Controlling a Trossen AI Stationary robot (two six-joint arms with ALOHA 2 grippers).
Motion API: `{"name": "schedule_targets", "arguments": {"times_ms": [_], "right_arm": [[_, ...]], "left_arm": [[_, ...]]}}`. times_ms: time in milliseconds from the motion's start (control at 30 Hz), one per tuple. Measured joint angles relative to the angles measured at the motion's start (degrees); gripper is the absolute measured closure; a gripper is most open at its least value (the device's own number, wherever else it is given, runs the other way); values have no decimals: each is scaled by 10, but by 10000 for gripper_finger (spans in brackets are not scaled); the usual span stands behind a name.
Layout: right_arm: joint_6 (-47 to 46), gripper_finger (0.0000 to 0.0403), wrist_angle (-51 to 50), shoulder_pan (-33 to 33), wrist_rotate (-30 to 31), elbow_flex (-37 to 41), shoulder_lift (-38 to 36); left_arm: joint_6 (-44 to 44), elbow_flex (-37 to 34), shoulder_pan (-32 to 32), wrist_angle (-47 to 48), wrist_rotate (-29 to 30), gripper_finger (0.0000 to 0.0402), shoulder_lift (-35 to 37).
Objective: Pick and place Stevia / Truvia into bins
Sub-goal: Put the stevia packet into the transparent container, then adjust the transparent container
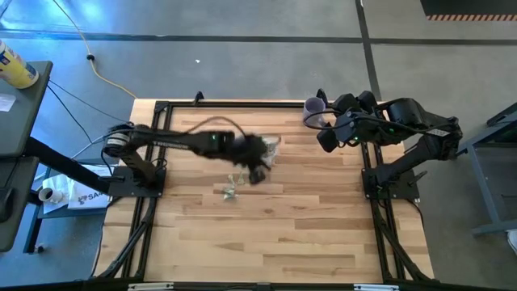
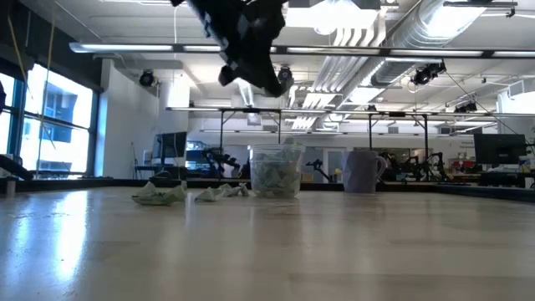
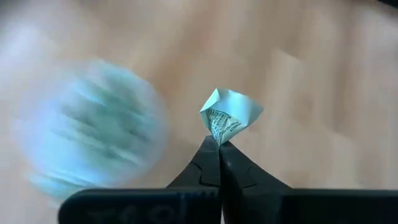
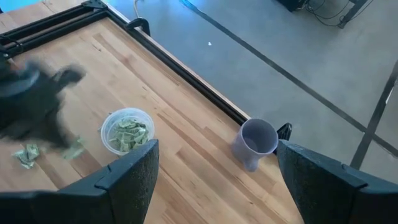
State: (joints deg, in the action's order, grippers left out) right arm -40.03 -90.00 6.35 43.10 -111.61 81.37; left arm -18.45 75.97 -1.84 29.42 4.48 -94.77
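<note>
Packet (image 3: 229, 116) pinched at one edge between shut tips of left tool (image 3: 219, 144), rest of it crumpled and fanning out past the tips. Tool is raised off the bench (image 1: 307, 218), blurred in the high view, with the clear cup (image 4: 127, 130) just beside it and lower. Cup already holds a good load of packets. More loose packets (image 2: 160, 194) lie on the bench below the tool, near the cup.

Step in hand, as I judge it: carry the packet over the cup and drop it. To do it well: keep the pinch tight until the tips are squarely above the rim, since the hold is only on a corner and could slip. Come down close over the contents before opening, so the light paper doesn't flutter out. Don't nudge the cup wall; it looks light and may slide.

Right tool (image 4: 214, 180) waits well off to the side, jaws wide apart and empty, near the purple cup (image 4: 255, 143).
</note>
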Motion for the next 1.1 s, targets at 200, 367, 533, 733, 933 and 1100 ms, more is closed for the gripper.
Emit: {"name": "schedule_targets", "arguments": {"times_ms": [200,367,533,733,933,1100], "right_arm": [[-9,89,0,0,0,0,0],[-24,89,0,0,-5,0,0],[-26,89,0,0,-9,0,0],[-22,89,0,0,8,0,0],[-20,89,0,0,10,0,0],[-13,89,0,0,13,0,0]], "left_arm": [[100,30,-77,-64,34,372,-33],[81,27,-104,-23,-35,316,-94],[63,29,-89,40,21,240,-88],[28,52,-77,247,113,173,-6],[-156,-60,-102,217,41,152,2],[-145,-143,-62,58,-12,162,0]]}}
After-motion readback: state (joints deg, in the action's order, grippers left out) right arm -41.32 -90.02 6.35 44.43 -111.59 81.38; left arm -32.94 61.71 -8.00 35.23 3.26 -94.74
